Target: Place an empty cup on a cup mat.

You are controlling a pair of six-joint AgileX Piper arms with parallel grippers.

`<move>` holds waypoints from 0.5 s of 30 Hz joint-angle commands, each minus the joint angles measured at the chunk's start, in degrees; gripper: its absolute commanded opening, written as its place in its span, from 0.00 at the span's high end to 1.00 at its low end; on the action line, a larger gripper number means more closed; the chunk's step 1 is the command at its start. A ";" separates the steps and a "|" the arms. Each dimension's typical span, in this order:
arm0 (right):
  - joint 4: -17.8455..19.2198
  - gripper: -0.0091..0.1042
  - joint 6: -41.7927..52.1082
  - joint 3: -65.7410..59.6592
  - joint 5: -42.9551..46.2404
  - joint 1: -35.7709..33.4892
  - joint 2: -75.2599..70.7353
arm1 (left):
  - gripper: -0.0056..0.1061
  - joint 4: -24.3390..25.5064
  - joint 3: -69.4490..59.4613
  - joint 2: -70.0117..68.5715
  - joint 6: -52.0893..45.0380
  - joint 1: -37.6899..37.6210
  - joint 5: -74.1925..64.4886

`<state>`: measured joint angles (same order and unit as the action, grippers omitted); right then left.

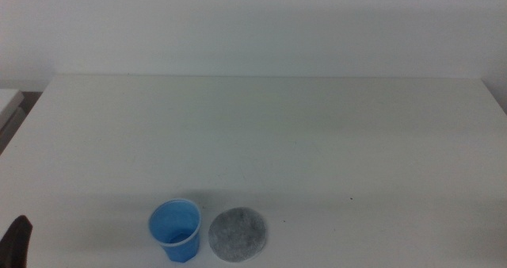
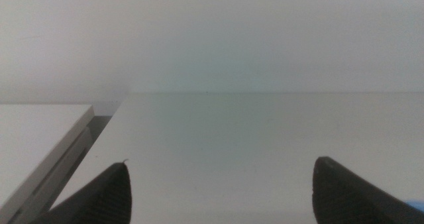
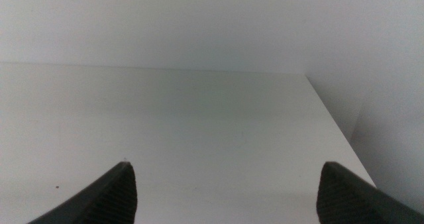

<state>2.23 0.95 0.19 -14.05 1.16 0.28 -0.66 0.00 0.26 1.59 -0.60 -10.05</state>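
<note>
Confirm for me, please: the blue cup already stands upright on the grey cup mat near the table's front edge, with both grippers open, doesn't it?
Not quite. In the middle view the cup stands upright beside the cup mat, on the table, not on it. The rest holds: left gripper and right gripper are open.

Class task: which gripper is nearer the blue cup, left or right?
Left. The left gripper shows at the bottom-left corner, beside the cup; the right gripper is out of the middle view.

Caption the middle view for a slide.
Upright light-blue plastic cup beside round speckled grey felt mat on white table; left gripper waits at corner.
</note>
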 commanded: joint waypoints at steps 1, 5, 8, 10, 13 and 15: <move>0.39 0.10 0.23 -0.19 0.38 -0.12 -0.28 | 0.11 -0.30 0.40 -0.26 0.11 0.11 -0.92; 0.39 0.10 0.23 -0.19 0.38 -0.12 -0.28 | 0.11 -0.55 14.94 9.77 -0.85 0.11 -16.78; 0.39 0.10 0.23 -0.19 0.38 -0.12 -0.28 | 0.11 -4.02 28.38 22.21 -7.10 0.01 -29.62; 0.39 0.10 0.23 -0.19 0.38 -0.12 -0.28 | 0.11 -6.62 36.02 29.36 -10.56 0.01 -35.85; 0.39 0.10 0.23 -0.19 0.38 -0.12 -0.28 | 0.11 -10.33 45.45 39.81 -10.79 0.01 -42.89; 0.39 0.10 0.23 -0.19 0.38 -0.12 -0.28 | 0.11 -12.15 50.18 46.70 -10.53 0.01 -47.55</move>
<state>2.23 0.95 0.19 -14.05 1.16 0.28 -10.83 46.94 42.53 -8.67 -0.60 -53.37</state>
